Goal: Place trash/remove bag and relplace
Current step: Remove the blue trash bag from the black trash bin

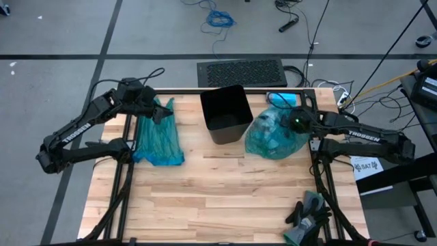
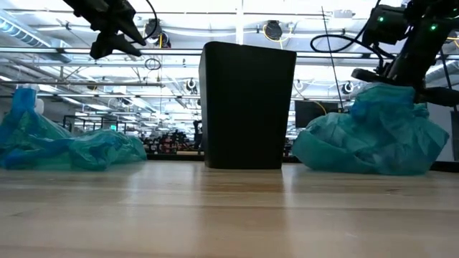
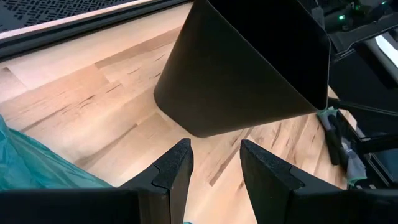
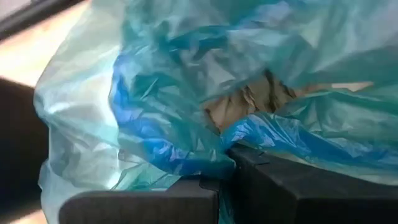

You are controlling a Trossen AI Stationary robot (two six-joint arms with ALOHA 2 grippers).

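Teal plastic everywhere on this wooden table [image 1: 225, 191]. Dead centre stands the black bin [image 1: 227, 113], upright and with no liner in it. To its right sits the full teal bag [image 1: 274, 134], lumpy and bulging, just beside the bin, and through its film the trash [image 4: 249, 102] shows as crumpled brown paper. The right gripper [image 1: 295, 120] is down on the top of that bag, jaws clenched tight with blue-green plastic bunched around them. Over on the other side, the left gripper [image 1: 151, 102] hangs above the back end of the flat teal bag [image 1: 158, 137], which lies spread along the table's left edge, well apart from the bin. Its jaws stand parted and hold nothing; the wrist view looks between them at bare wood and the bin's dark wall. Down at the near right corner of the table lie dark gloves [image 1: 307, 213]. A light-blue pack [image 1: 283, 98] peeks out behind the full bag.
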